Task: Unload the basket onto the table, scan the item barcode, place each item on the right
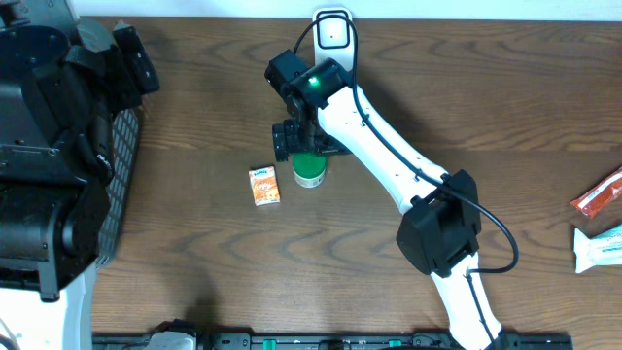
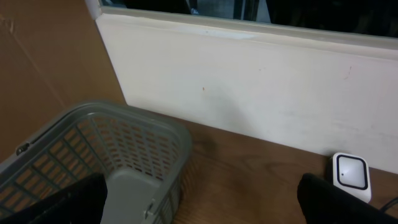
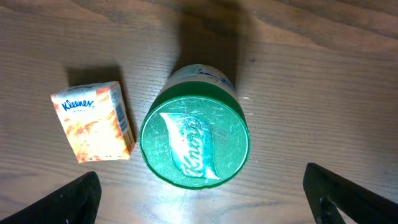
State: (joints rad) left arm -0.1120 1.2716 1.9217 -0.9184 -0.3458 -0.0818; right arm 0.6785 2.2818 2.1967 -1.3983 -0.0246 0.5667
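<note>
Currently, the right gripper (image 3: 205, 200) is released, jaws wide apart above the green-lidded jar (image 3: 194, 140), which stands upright on the table (image 1: 194, 117) just beside a tissue pack (image 3: 93, 121). The left gripper (image 2: 202, 208) is likewise released, above the basket (image 2: 124, 143).

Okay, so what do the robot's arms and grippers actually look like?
The right arm has smooth white links between boxy black joints, a thin black cable looping alongside, and a green light near its wrist. The right gripper is black. The left arm is bulky and black with a white base; the left gripper is black too.
</note>
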